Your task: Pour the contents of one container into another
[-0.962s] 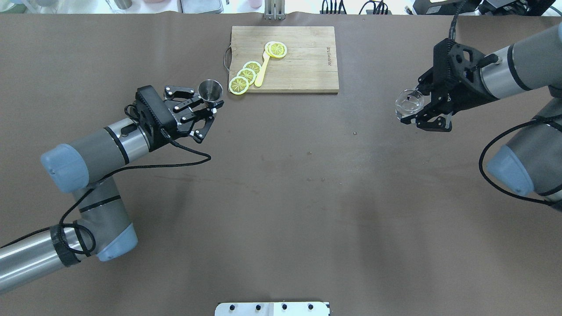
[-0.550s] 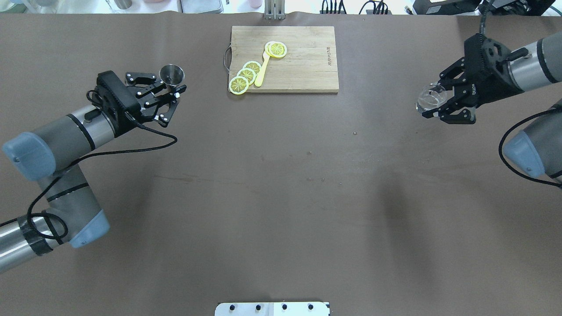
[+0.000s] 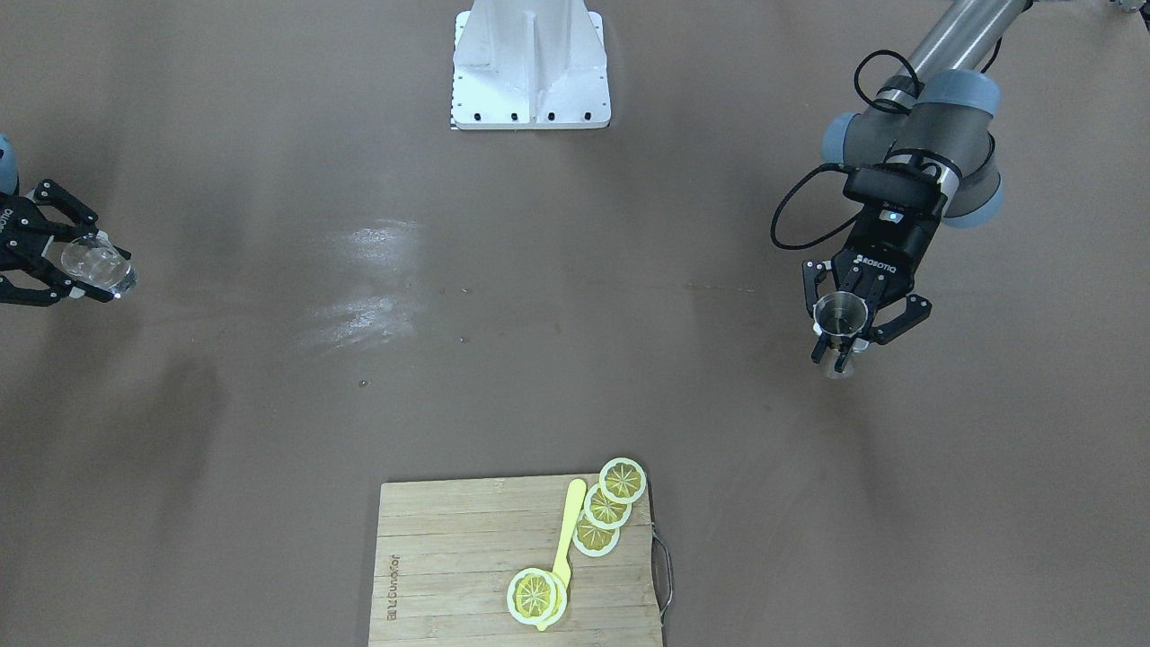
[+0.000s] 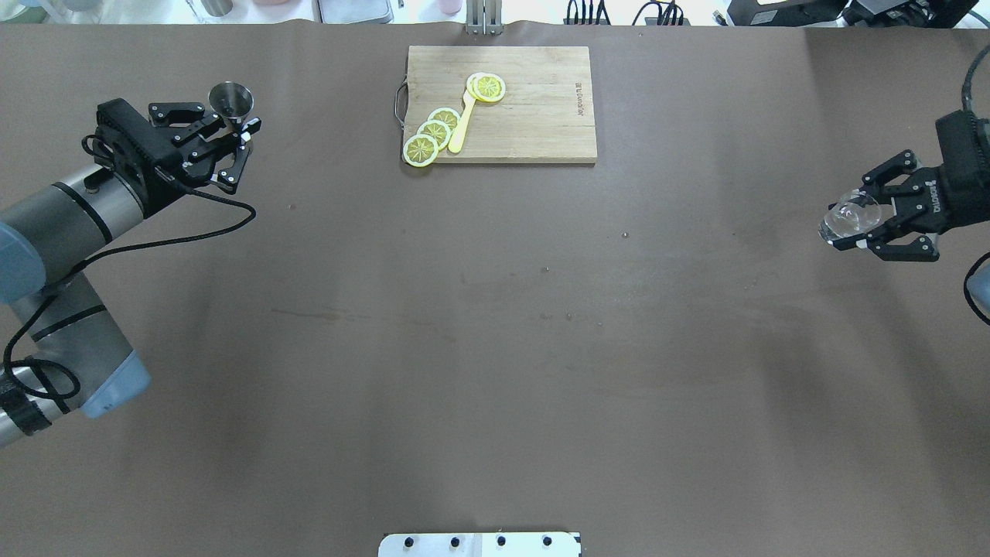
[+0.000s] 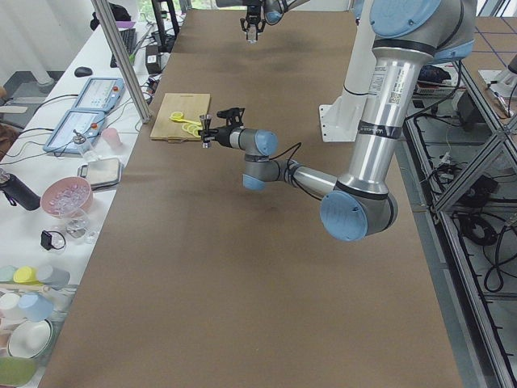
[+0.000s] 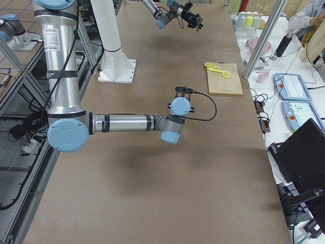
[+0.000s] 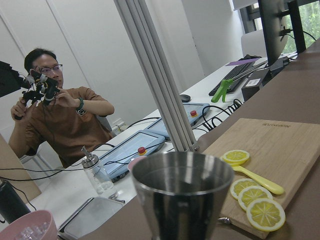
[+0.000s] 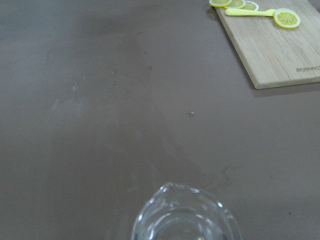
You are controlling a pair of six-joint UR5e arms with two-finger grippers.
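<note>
We see our left claw (image 4: 234, 124) clamped on the upright steel measuring cup (image 4: 230, 99) at ten o'clock on the table (image 4: 495, 348), and our right claw (image 4: 839, 226) clasping the glass cup (image 4: 848, 216) well apart at three o'clock, so we judge the glass must cross toward nine o'clock before tipping

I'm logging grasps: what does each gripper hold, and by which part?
Left gripper holds the steel jigger near its narrow waist; right gripper holds the glass cup by its sides.

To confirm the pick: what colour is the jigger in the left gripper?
The jigger is shiny silver steel, clearest in the left wrist view.
</note>
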